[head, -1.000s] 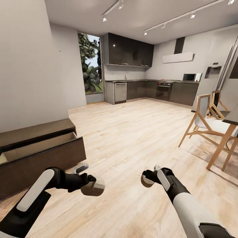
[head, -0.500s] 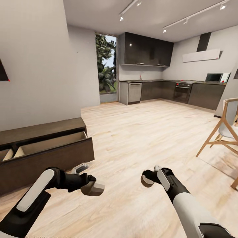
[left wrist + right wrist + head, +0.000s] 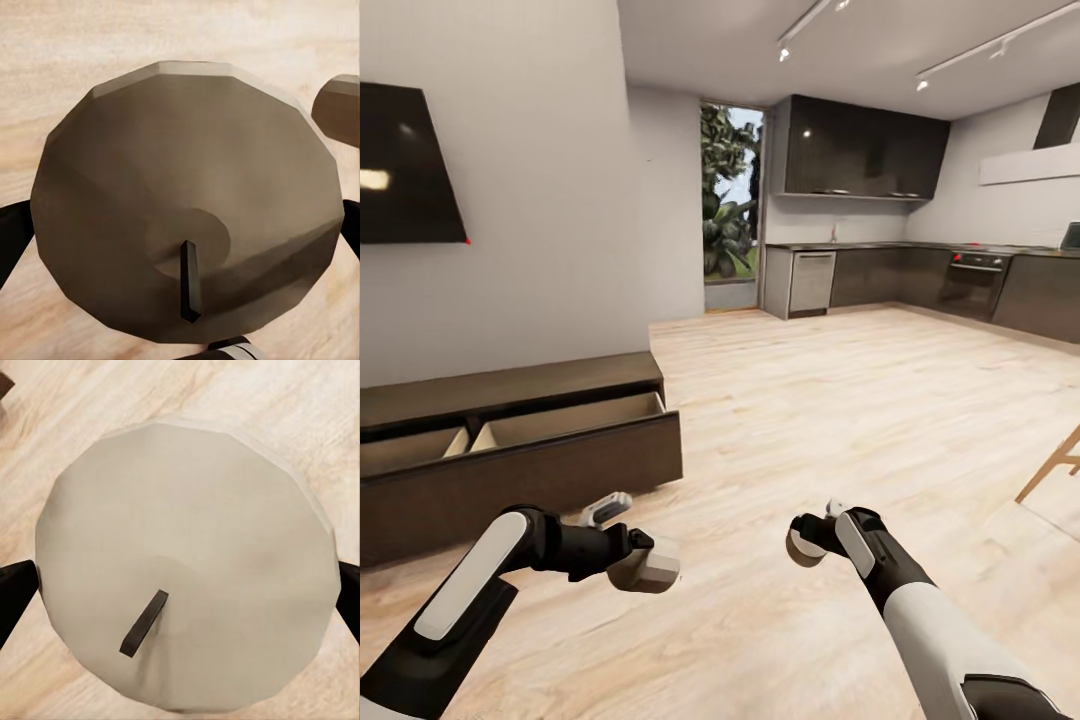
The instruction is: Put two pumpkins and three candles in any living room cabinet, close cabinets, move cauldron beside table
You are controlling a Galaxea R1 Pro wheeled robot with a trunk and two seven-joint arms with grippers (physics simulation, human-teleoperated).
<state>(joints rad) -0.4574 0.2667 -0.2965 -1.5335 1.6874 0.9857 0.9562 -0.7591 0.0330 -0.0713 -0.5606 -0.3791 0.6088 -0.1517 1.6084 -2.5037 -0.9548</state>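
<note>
Head view first: holding the left gripper (image 3: 652,572) at lower left, closed around a squat grey-brown left candle (image 3: 645,562), and the right gripper (image 3: 800,548) at lower centre, closed likewise on a paler right candle (image 3: 798,540), both low over the wooden floor (image 3: 810,420). Facing the cabinet (image 3: 520,475) at middle left, with two drawers (image 3: 565,420) pulled out and pale insides exposed, well apart from both grippers; above it, at upper left, a dark television (image 3: 405,165), and far back at upper right the kitchen units (image 3: 860,150). Likely to go wrong on the approach: clipping the protruding drawer front with a forearm, or releasing too early and dropping a candle onto the floor beside the drawer, not inside it; also leaving the drawers open afterwards. Left wrist view next: looking straight down on the left candle (image 3: 187,150) and its dark wick (image 3: 190,281), pinched between dark fingers (image 3: 11,240) on two opposite sides, with part of a second rounded shape (image 3: 341,105) close by, probably the other candle, so risking a knock between the two. Right wrist view last: showing the right candle (image 3: 187,540), its wick (image 3: 144,622) tilted, and fingers (image 3: 15,592) gripping only at the curved wall, hence a chance of slipping. Grip detail from the wrists, cabinet position from the head.
</note>
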